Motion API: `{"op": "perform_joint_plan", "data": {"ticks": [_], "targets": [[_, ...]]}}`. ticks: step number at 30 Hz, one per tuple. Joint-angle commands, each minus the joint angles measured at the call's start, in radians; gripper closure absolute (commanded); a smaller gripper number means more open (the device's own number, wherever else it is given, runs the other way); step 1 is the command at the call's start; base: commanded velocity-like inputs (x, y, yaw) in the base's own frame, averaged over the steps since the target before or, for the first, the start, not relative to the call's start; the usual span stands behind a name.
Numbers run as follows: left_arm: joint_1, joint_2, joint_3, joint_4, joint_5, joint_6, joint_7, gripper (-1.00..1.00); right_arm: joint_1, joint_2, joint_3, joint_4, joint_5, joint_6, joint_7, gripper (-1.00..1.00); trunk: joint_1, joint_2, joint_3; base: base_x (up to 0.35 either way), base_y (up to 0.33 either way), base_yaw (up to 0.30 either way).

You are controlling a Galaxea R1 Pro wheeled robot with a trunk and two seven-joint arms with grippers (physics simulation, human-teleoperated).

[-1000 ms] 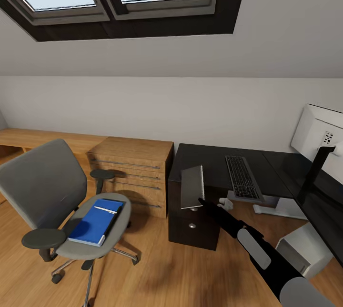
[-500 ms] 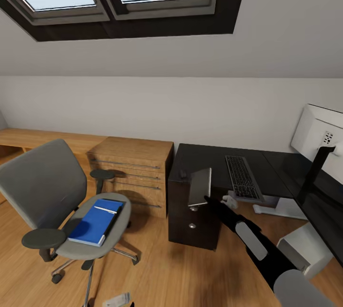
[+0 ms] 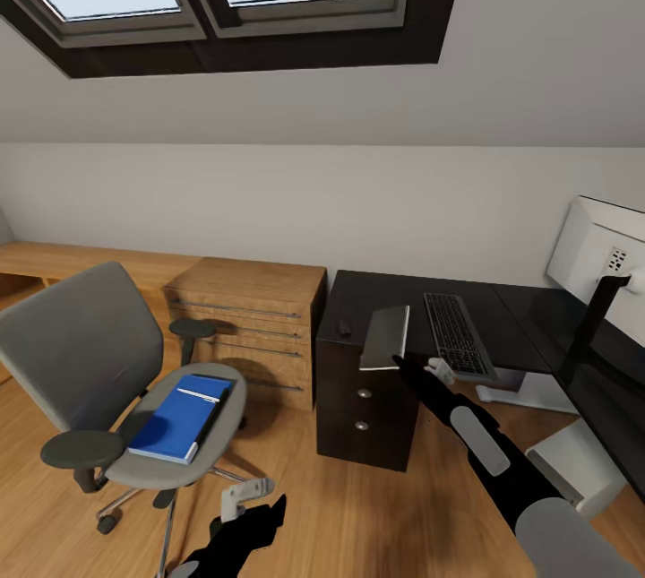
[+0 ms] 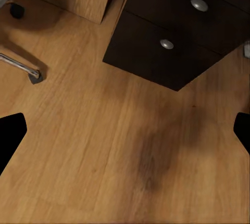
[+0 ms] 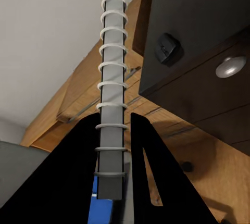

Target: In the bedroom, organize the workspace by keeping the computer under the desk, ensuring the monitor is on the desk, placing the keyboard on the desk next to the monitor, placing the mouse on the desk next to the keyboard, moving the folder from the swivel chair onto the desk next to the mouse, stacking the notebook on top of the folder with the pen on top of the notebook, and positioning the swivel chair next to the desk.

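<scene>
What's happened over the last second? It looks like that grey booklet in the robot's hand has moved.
The right gripper kept its hold on the notebook and carried it up and toward the keyboard, so it now hangs above the desk edge. This uncovered the mouse. The left gripper rose into the head view. The swivel chair, folder and monitor stayed put.

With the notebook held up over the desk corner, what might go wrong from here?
The right gripper pinches the notebook only at its spiral edge, so it may swing or slip. It hangs close to the mouse at the desk corner and might knock it off. The folder is not yet on the desk, so stacking now would be premature.
</scene>
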Motion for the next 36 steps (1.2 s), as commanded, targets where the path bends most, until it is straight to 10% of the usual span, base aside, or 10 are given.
{"op": "perform_joint_plan", "data": {"ticks": [1,12,20,36], "targets": [[0.000,0.000,-0.001,-0.005,0.010,0.005,0.008,-1.00,-0.001,-0.001,0.002,0.000,-0.010,0.002,0.004,1.00,0.000,-0.001,-0.001,0.000,0.000,0.000],[0.000,0.001,-0.029,-0.014,0.010,0.013,0.007,-1.00,0.000,-0.002,0.000,0.006,-0.023,0.005,0.008,1.00,0.000,-0.001,-0.001,0.223,0.000,0.000],[0.000,0.002,-0.046,-0.015,0.011,0.014,0.007,-1.00,0.002,-0.003,0.000,0.009,-0.117,0.004,0.008,1.00,0.000,-0.001,-0.001,0.330,0.000,0.000],[0.000,0.001,-0.044,-0.018,0.012,0.016,0.007,-1.00,0.002,-0.013,0.001,0.057,-0.124,0.005,0.006,1.00,0.000,-0.001,-0.001,0.179,0.000,0.000]]}}
